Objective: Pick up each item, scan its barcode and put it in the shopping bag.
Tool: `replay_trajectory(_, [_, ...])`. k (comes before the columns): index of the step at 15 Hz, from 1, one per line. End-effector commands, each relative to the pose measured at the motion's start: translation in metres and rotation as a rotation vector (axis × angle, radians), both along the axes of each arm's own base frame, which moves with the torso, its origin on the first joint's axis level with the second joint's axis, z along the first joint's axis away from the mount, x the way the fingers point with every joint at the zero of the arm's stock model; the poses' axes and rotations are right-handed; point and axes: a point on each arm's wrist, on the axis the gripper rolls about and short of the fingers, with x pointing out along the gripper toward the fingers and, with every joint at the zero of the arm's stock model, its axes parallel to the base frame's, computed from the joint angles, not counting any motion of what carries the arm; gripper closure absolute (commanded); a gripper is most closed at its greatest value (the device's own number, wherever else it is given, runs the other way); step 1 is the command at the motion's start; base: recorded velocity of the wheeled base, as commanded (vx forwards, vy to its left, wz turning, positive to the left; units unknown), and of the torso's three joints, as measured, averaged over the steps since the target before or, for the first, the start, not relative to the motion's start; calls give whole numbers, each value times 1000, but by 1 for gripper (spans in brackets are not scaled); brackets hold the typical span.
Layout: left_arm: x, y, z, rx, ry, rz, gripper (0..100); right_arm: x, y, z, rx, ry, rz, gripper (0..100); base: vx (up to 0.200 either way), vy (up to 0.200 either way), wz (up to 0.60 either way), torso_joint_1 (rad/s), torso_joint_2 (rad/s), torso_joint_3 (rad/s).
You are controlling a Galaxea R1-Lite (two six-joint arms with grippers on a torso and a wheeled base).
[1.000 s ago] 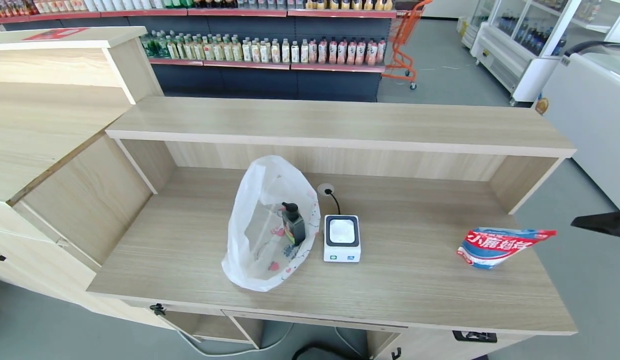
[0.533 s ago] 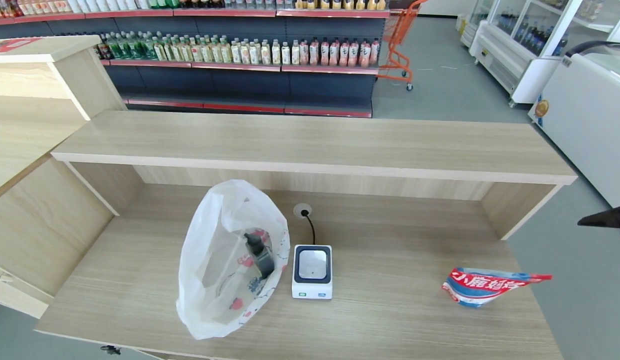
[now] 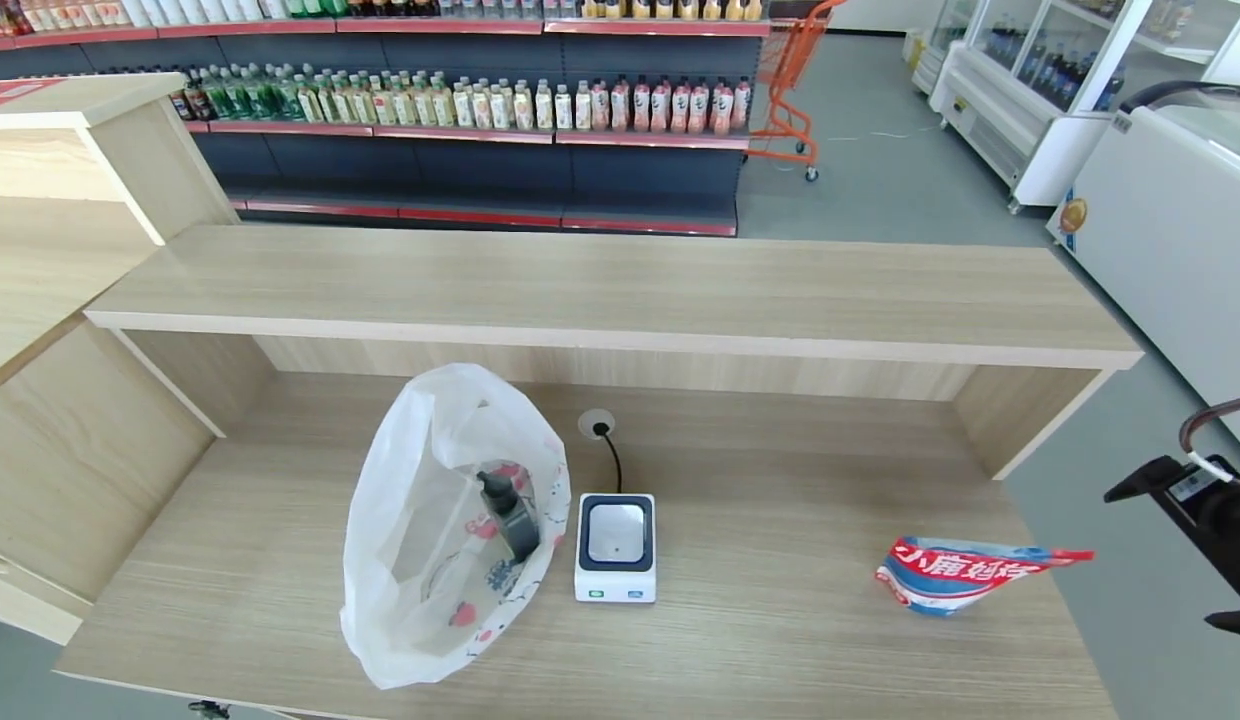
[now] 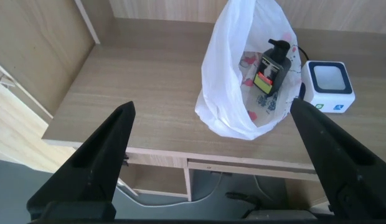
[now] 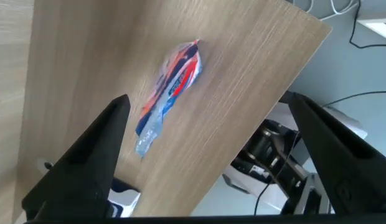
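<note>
Pouch (image 3: 965, 580) lies at the right, so the right claw (image 5: 207, 98), wide open and empty, should come down over its middle.

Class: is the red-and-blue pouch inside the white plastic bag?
No, the red-and-blue pouch lies on the wooden counter, apart from the white plastic bag.

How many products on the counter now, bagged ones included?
2. A pump bottle inside the shopping bag; a pouch lying near the counter's right end. The bag may hide more.
</note>
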Motion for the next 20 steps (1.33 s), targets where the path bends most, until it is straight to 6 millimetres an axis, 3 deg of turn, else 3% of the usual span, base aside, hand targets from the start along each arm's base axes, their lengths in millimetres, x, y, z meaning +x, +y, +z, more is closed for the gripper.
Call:
replay_trajectory(1, [0,0,0,0,0,0,0,28,7,-31,5,124,-21,0,0,0,0,0,0,0])
replay_trajectory(6, [0,0,0,0,1,0,0,78,40,-84,-10,152,31,0,0,0,0,0,0,0])
replay_trajectory(9, [0,0,0,-1,1,0,0,106,58,-103,-36,131,96,0,0,0,0,0,0,0])
replay_trajectory(13, [0,0,0,0,1,0,0,135,67,-127,-85,166,113,0,0,0,0,0,0,0])
replay_trajectory(14, [0,0,0,0,1,0,0,138,67,-134,-115,191,128,100,0,0,0,0,0,0])
replay_trajectory(20, [0,0,0,0,1,0,0,143,74,-162,-299,291,242,100,0,0,0,0,0,0])
